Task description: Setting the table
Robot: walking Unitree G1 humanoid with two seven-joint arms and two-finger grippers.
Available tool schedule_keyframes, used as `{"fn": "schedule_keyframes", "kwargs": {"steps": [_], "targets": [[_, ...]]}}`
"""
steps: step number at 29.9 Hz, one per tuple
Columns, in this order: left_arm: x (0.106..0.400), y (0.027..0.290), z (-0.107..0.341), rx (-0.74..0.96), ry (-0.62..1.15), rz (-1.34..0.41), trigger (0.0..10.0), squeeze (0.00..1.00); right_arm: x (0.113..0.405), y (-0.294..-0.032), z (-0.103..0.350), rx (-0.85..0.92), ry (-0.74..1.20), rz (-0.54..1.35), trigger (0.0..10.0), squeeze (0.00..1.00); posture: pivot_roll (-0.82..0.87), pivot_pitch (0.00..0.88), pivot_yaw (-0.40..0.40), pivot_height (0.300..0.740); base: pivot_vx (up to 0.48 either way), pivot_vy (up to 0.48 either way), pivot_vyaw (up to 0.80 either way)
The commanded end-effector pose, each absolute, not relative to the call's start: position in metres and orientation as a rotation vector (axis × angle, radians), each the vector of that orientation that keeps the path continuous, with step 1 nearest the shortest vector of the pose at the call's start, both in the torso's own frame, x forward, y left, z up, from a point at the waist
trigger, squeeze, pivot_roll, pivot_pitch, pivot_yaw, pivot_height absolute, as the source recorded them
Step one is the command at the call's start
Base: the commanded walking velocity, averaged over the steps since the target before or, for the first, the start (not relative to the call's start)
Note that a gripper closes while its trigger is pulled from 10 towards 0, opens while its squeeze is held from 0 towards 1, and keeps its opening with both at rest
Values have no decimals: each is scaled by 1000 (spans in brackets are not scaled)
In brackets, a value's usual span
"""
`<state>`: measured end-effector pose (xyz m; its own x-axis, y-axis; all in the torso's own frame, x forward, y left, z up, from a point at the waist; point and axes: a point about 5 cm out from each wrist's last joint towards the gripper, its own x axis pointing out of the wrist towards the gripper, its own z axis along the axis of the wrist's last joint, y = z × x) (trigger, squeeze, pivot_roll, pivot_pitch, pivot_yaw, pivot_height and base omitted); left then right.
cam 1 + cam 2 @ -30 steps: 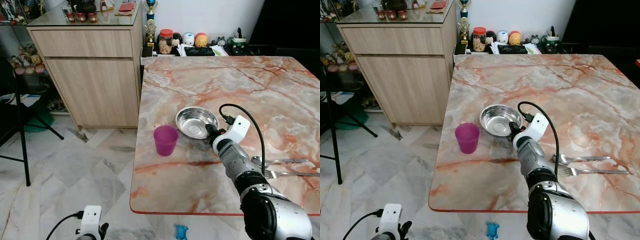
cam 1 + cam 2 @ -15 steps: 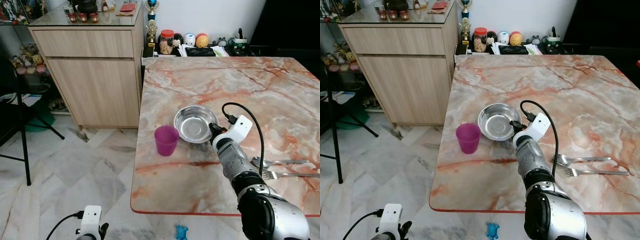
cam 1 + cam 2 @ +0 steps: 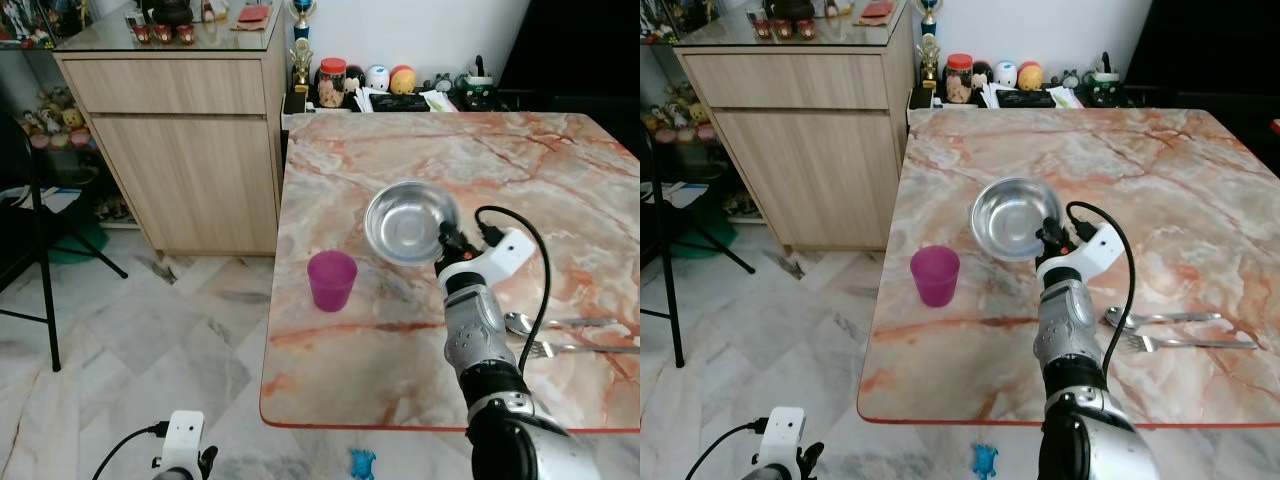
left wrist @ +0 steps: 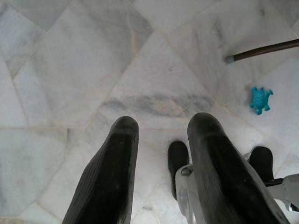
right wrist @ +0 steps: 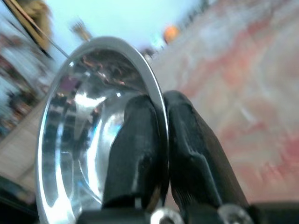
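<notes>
The right gripper (image 3: pixel 443 237) pinches the rim of the steel bowl (image 3: pixel 408 222), tilted above the tabletop (image 3: pixel 560 180) (apparently lifted clear), near its left edge beyond the purple cup (image 3: pixel 331 280).

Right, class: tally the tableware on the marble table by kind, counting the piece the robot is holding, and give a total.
Steel bowl, held by the right gripper: 1
Purple cup: 1
Spoon: 1
Fork: 1
Total: 4
</notes>
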<state>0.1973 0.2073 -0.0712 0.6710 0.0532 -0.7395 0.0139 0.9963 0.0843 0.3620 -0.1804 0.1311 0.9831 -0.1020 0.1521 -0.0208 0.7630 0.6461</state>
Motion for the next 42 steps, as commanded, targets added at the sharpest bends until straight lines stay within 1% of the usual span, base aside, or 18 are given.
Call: {"fn": "schedule_keyframes", "kwargs": {"steps": [1, 9, 14, 24, 34, 42], "targets": [[191, 213, -73, 94, 853, 31, 10000, 0, 356, -180, 145, 710, -278, 3, 10000, 0, 78, 0, -28, 740, 0, 0, 0], [181, 222, -77, 73, 874, 71, 10000, 0, 331, -168, 167, 728, -423, 143, 10000, 0, 77, 0, -23, 740, 0, 0, 0], [177, 221, -79, 73, 886, 67, 10000, 0, 326, -164, 171, 714, -433, 176, 10000, 0, 73, 0, -22, 740, 0, 0, 0], [183, 215, -77, 77, 874, 46, 10000, 0, 320, -156, 176, 694, -397, 232, 10000, 0, 70, 0, -27, 740, 0, -434, 0], [183, 216, -77, 80, 873, 47, 10000, 0, 319, -148, 176, 688, -375, 257, 10000, 0, 66, 0, -24, 740, 0, -439, 0], [185, 215, -76, 81, 871, 46, 10000, 0, 318, -148, 176, 682, -366, 253, 10000, 0, 70, 0, -22, 740, 0, -442, 0]]}}
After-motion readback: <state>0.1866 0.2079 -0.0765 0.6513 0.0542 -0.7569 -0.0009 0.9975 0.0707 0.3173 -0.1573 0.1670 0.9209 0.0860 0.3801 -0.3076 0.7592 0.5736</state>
